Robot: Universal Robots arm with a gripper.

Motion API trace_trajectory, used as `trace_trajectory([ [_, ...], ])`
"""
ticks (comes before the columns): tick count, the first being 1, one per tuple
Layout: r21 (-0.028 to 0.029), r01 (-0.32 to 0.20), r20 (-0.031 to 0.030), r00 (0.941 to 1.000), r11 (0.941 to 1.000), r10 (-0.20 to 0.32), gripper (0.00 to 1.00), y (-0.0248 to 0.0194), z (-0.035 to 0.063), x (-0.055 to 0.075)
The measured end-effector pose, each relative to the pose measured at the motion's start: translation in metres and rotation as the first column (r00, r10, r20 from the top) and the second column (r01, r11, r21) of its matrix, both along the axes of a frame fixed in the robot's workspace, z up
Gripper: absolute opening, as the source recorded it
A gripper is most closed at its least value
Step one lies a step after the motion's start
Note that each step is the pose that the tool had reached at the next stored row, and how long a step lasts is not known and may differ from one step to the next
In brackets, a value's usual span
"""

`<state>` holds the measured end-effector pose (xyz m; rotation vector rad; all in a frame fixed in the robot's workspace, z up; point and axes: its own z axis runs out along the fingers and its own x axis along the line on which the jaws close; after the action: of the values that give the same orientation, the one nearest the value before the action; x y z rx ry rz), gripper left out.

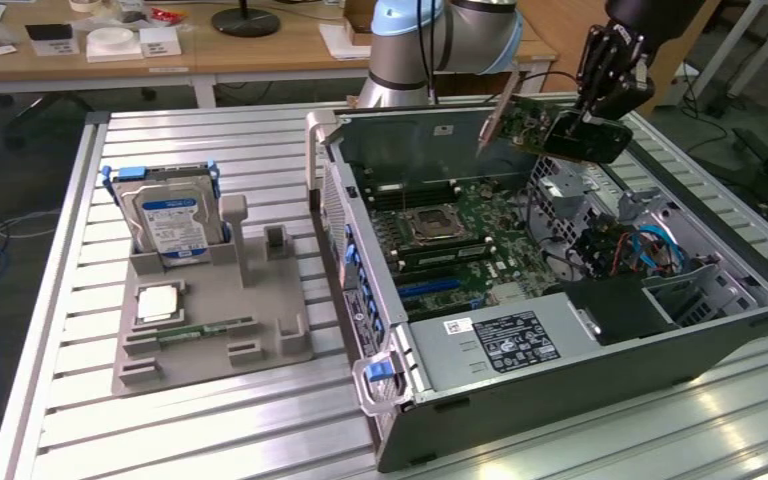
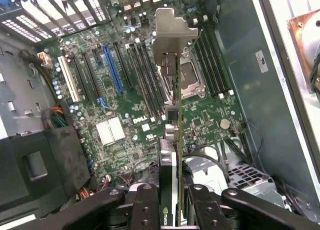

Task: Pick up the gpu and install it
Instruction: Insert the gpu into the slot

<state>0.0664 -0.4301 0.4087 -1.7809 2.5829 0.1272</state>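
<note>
Claw (image 2: pixel 172 210) clenched on the gpu (image 2: pixel 178 115), card gripped edge-on above the open case (image 1: pixel 558 390), upper right of the exterior view. I judge this carry goes well with the card upright, its lower edge parallel to the blue slot (image 2: pixel 113 70), bracket end toward the rear openings. Case holds the motherboard (image 2: pixel 125 115) and blue cables (image 1: pixel 651 245). Gray holder (image 1: pixel 264 310) on the table (image 1: pixel 64 400), at the exterior view's left, carries the hard drive (image 1: pixel 171 225) and a memory stick (image 1: pixel 207 328).
</note>
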Motion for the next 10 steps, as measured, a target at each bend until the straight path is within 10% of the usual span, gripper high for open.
trace_trajectory([
  [5,-0.0001,-0.011,0.0406,0.9991,0.9999,0.011,0.27,0.0,-0.0001,-0.0006],
  [10,-0.0006,-0.052,0.0644,0.9966,0.9986,0.052,0.27,0.0,-0.0003,-0.0006],
])
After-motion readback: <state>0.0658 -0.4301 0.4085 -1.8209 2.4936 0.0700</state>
